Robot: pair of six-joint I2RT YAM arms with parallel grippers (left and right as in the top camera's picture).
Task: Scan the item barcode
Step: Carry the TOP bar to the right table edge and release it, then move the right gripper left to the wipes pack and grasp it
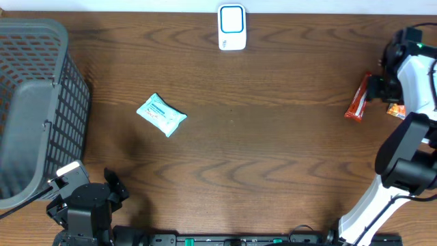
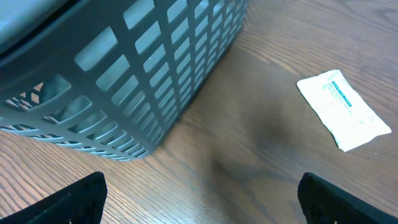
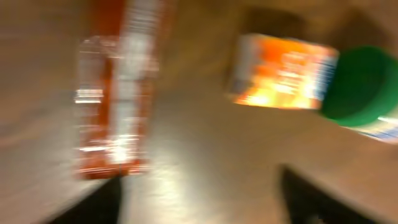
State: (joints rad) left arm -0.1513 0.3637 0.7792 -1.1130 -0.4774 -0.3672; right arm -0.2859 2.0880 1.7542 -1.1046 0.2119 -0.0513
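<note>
Looking down from overhead, a white and blue scanner [image 1: 232, 28] is seen at the far edge of the wooden table [image 1: 273, 164]. A white and teal packet [image 1: 161, 115] lies left of centre, well apart from it, and a grey mesh basket [image 1: 72, 102] is set at the left edge. A red-wrapped bar [image 1: 358, 98] and an orange packet [image 1: 397, 110] lie at the right, beside the right arm [image 1: 418, 75]. In the left wrist view, the left gripper [image 2: 202, 198] is held with its fingers spread wide and nothing between them, the basket and that packet ahead. In the blurred right wrist view, the right gripper [image 3: 199, 196] is seen parted and empty over bare wood; the bar, the orange packet and a green cap [image 3: 362, 84] lie beyond.
</note>
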